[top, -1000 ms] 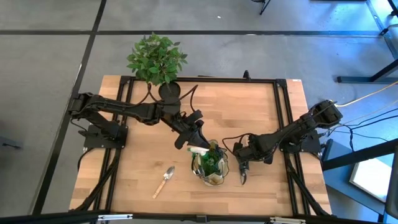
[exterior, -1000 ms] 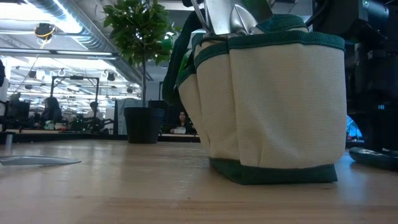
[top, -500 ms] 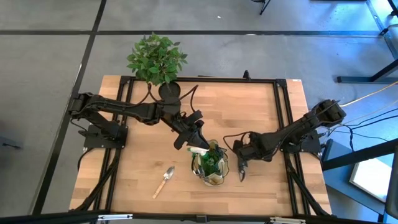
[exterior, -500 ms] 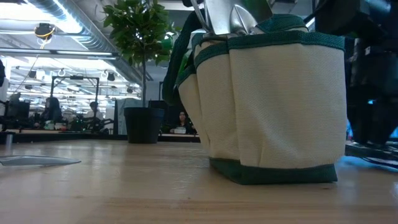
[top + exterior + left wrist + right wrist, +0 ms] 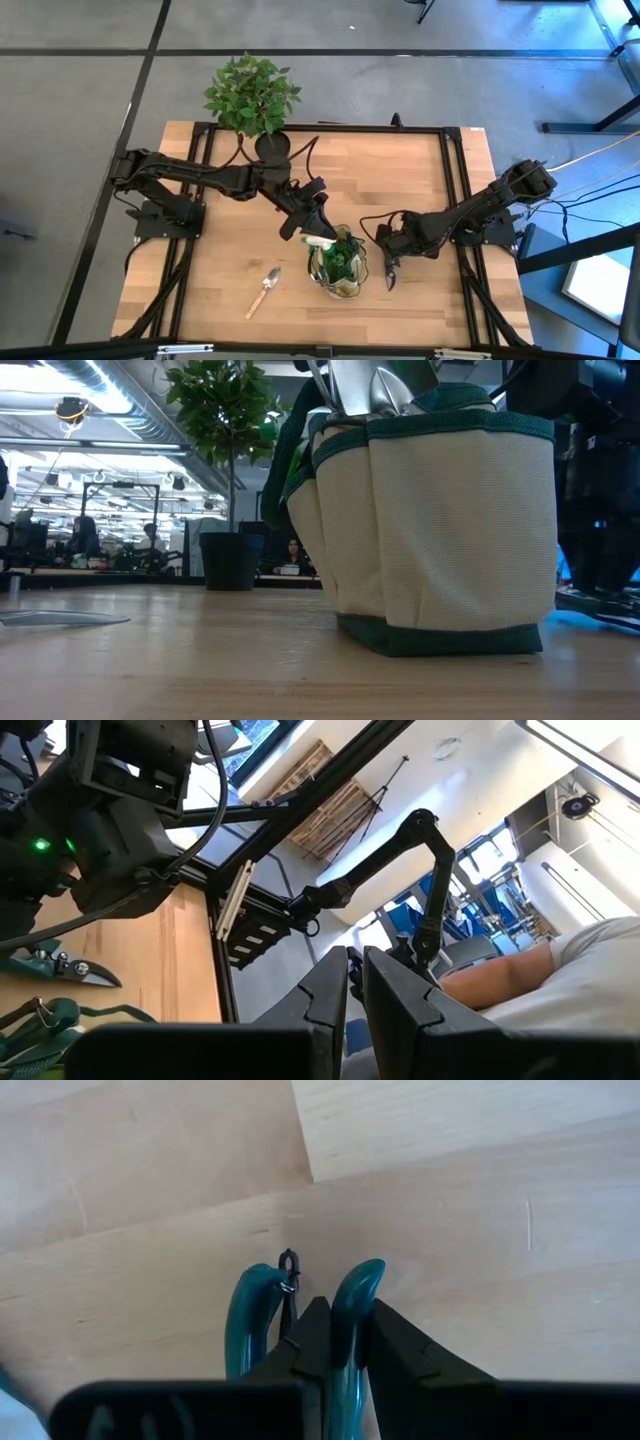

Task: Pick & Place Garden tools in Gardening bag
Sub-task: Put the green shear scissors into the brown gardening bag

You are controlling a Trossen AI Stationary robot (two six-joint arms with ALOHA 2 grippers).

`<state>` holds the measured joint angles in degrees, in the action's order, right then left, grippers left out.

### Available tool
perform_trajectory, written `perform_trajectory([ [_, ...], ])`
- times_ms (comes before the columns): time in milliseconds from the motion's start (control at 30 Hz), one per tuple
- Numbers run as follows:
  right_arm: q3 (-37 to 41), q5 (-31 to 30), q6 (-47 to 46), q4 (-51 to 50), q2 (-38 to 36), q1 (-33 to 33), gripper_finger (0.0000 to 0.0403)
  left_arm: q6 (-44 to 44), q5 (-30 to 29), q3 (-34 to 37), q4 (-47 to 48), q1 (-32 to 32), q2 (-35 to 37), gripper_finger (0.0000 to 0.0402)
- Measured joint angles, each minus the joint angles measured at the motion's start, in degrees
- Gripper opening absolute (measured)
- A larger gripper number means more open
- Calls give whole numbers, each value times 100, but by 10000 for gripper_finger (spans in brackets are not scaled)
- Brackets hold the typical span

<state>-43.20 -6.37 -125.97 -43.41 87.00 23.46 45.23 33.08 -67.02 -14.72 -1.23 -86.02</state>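
The gardening bag (image 5: 338, 268), tan with green trim (image 5: 440, 520), stands on its base near the table's middle front. A green spray bottle with a white trigger (image 5: 322, 244) and metal tool heads (image 5: 375, 385) stick out of it. Dark pruners with teal handles (image 5: 389, 277) are just to the bag's right, under my right gripper (image 5: 390, 262), which is shut on them and points down. My left gripper (image 5: 315, 222) hovers above the bag's far left side, shut and holding nothing (image 5: 355, 985). A wooden-handled trowel (image 5: 265, 291) lies flat to the bag's left. My right gripper pinches one teal handle of the pruners (image 5: 352, 1305) between its two fingers, coming from above and pointing down. The other handle (image 5: 250, 1315) stays outside the fingers. The pruners sit low by the table (image 5: 65, 965); whether they are clear of it cannot be told.
A leafy plant in a black pot (image 5: 250, 95) stands at the table's far edge. A black frame rail (image 5: 455, 200) runs along the table's right side. In the room beyond the table, a person's arm (image 5: 520, 970) shows.
My right gripper has stayed about where it was with the pruners still in its fingers. The bag, the trowel and my left gripper have stayed where they were.
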Motion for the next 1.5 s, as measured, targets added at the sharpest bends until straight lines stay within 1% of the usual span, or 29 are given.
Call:
perform_trajectory([
  [233, -7, 53, 65, 34, -3, 2, 40, 0, 0, 0, 0, 0, 0, 31],
  [400, -9, 259, 244, 34, -21, 11, 40, -47, 0, 0, 5, 0, 0, 31],
  [633, -14, 209, 247, -74, -229, 26, 40, -107, 0, 0, 163, 0, 0, 31],
  [900, -15, 205, 240, -489, -551, 26, 40, -233, -14, 0, 183, 0, 0, 31],
  [1167, -15, -3, 190, -905, -1045, 25, 40, -420, -302, 0, 642, 0, 0, 31],
  [1300, -20, -109, 188, -1071, -1254, 19, 40, -590, -598, 0, 969, 12, 0, 31],
  [1367, -75, -113, 190, -1211, -1309, 9, 40, -606, -790, 0, 1127, 26, 0, 31],
  [1500, -388, -232, 192, -1724, -1325, 4, 40, -641, -1410, 0, 1461, 43, 0, 31],
])
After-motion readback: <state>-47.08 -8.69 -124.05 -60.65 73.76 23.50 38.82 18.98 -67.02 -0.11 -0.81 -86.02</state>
